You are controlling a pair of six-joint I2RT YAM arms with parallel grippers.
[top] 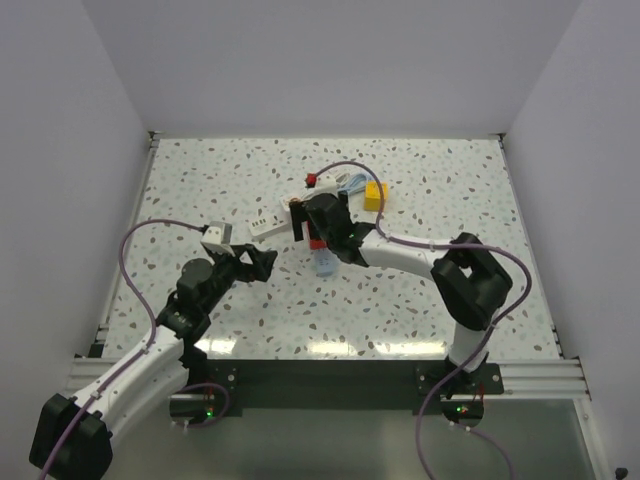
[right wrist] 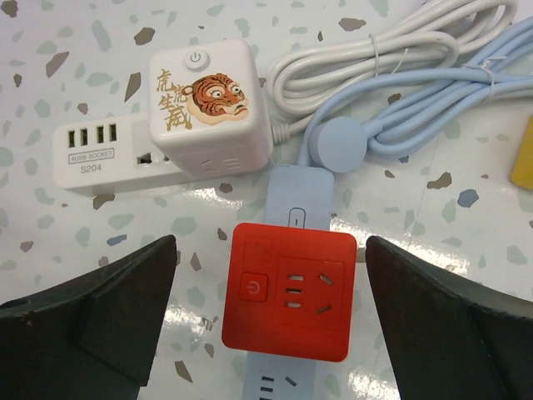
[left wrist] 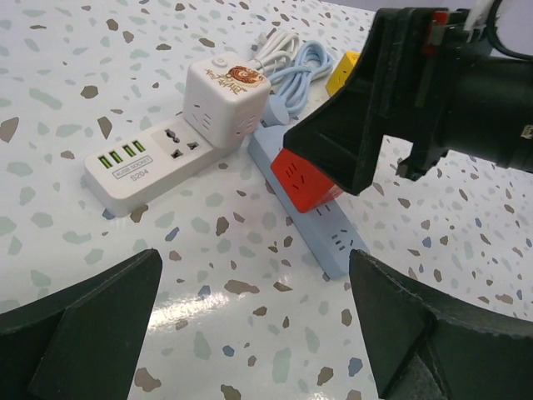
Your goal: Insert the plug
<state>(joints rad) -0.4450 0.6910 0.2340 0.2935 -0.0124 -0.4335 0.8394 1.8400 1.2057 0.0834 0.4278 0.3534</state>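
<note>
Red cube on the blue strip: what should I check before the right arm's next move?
1. Right gripper open, with a gap on either side of the red cube: ok.
2. Red cube sits square on the blue strip: ok.
3. Red cube pushed fully home: cannot tell, the joint is hidden under it.
4. Left gripper open, empty and clear of both strips: ok.
5. Tiger cube sits on the white strip, apart from the red cube: ok.
6. Cables bundled beyond the strips, away from the right gripper's fingers: ok.
</note>
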